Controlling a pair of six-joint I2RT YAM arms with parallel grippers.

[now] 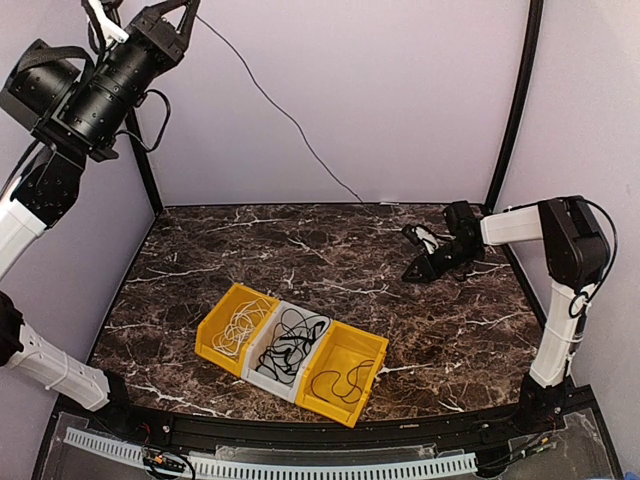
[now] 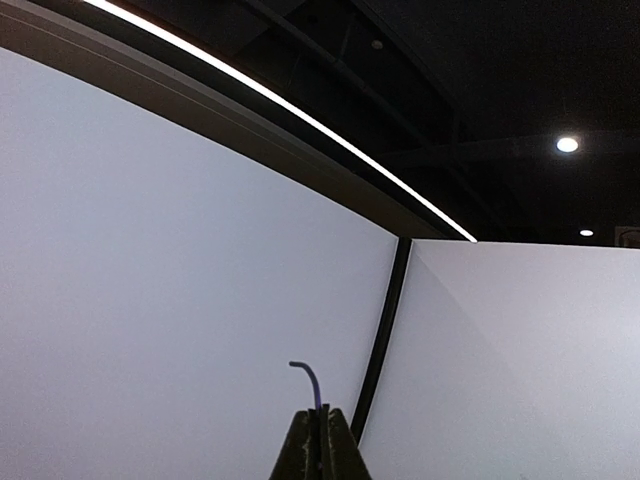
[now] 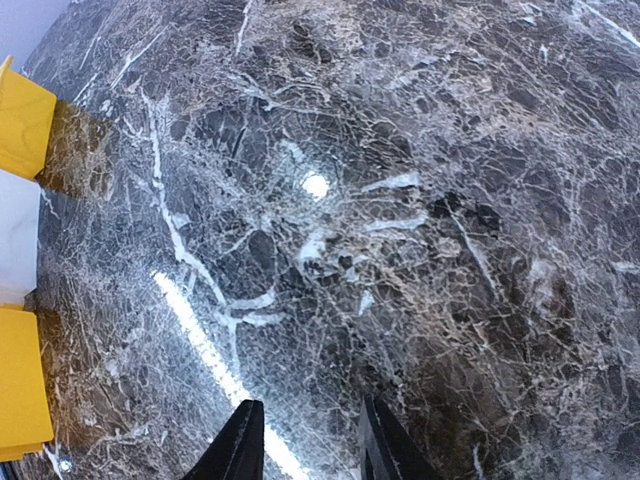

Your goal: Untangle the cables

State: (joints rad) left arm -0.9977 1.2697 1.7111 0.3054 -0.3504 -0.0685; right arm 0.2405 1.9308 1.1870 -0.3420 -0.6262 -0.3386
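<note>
My left gripper (image 1: 185,10) is raised high at the top left and shut on a thin black cable (image 1: 280,108). The cable runs in a loose curve down to the table's back edge near the middle. In the left wrist view the short cable end (image 2: 310,378) sticks out above the closed fingertips of my left gripper (image 2: 322,415). My right gripper (image 1: 412,254) is open and empty, low over the table at the right back. The right wrist view shows my right gripper (image 3: 305,440) with only bare marble between its fingers.
Three bins stand in a row at the table's front middle: a yellow bin (image 1: 210,330) with white cables, a white bin (image 1: 262,375) with black cables, and a yellow bin (image 1: 375,350) with one black cable. The bins' edges show in the right wrist view (image 3: 22,120).
</note>
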